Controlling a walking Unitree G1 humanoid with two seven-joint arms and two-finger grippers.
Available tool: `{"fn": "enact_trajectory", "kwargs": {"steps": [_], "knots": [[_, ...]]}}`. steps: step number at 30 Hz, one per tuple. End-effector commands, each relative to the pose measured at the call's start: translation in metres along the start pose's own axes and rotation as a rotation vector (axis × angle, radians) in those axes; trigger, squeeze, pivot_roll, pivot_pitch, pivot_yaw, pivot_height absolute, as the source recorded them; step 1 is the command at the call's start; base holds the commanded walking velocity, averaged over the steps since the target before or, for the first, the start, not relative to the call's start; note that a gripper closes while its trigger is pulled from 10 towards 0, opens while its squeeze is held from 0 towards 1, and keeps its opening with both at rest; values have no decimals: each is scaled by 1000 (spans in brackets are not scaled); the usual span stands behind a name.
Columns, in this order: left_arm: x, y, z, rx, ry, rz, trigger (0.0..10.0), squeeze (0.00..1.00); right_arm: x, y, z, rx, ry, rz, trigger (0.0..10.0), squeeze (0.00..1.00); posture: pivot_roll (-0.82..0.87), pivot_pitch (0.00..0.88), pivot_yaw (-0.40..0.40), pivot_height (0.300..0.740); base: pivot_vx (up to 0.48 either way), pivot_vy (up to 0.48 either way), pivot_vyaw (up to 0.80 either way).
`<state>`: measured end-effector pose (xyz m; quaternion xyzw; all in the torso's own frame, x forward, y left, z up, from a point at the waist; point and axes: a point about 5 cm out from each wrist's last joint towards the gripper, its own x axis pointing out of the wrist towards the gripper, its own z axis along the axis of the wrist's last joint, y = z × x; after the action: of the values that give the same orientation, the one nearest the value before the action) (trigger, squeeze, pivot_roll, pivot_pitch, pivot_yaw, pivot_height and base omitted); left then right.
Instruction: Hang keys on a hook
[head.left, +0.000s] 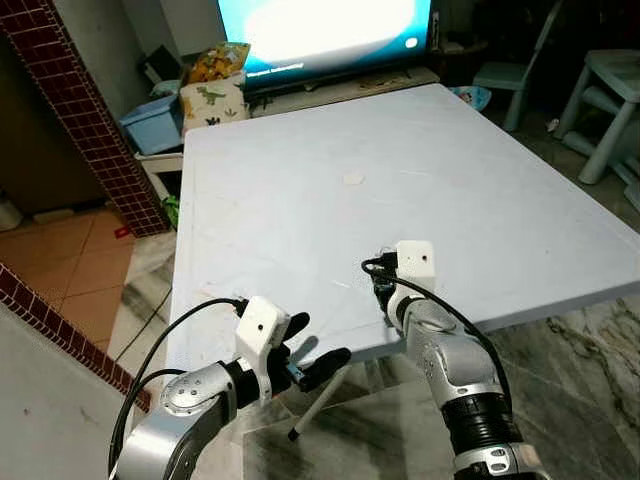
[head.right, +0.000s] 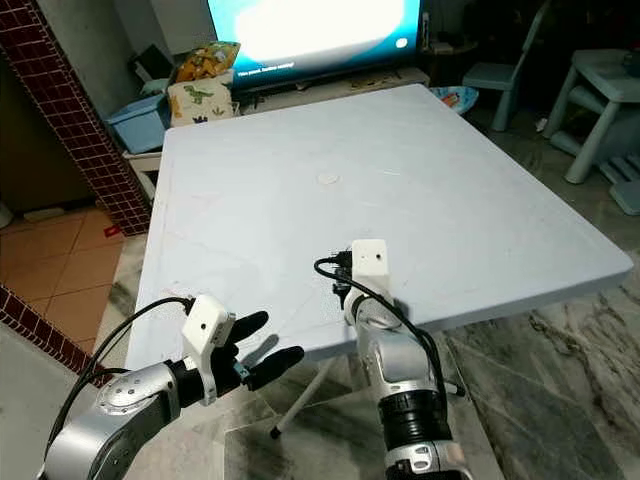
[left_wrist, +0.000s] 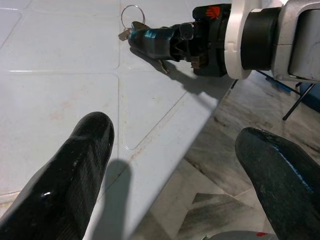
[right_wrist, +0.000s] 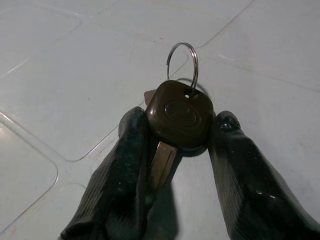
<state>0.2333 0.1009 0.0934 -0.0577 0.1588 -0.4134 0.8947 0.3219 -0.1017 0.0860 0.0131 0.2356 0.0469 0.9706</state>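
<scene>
The keys (right_wrist: 180, 115), one with a dark brown square head on a silver ring (right_wrist: 182, 60), sit between the two black fingers of my right gripper (right_wrist: 180, 122), which is shut on them just above the white table (head.left: 450, 150). That gripper (head.left: 385, 285) is over the table's near edge. In the left wrist view the keys (left_wrist: 131, 17) stick out from its tips. My left gripper (head.left: 315, 342) is open with nothing between its fingers. It hovers just off the table's front edge, to the left of the right arm.
A lit TV (head.left: 320, 30) stands behind the table's far edge. A blue bin (head.left: 155, 120) and a patterned box (head.left: 212, 100) sit far left, next to a brick pillar (head.left: 90, 120). Pale blue chairs (head.left: 610, 90) stand at the right. A table leg (head.left: 320, 400) slants below the front edge.
</scene>
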Motion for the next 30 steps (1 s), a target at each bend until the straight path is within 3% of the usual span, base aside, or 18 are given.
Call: {"fn": "enact_trajectory", "kwargs": {"steps": [1, 26, 29, 30], "knots": [[-2, 4, 0, 6, 15, 27, 10000, 0, -3, 9, -49, 48, 234, 43, 0, 0, -10, 23, 115, 740, 0, 0, 0], [0, 8, 3, 24, 4, 54, 10000, 0, 0, 5, -33, 183, 199, 23, 0, 0, -11, 16, 123, 740, 0, 0, 0], [1, 10, 4, 31, -1, 62, 10000, 0, 1, 3, -30, 203, 186, 16, 0, 0, -11, 16, 123, 740, 0, 0, 0], [1, 11, 5, 41, -5, 71, 10000, 0, 2, 1, -19, 202, 128, 6, 0, 0, -10, 11, 123, 740, 0, 0, 0]]}}
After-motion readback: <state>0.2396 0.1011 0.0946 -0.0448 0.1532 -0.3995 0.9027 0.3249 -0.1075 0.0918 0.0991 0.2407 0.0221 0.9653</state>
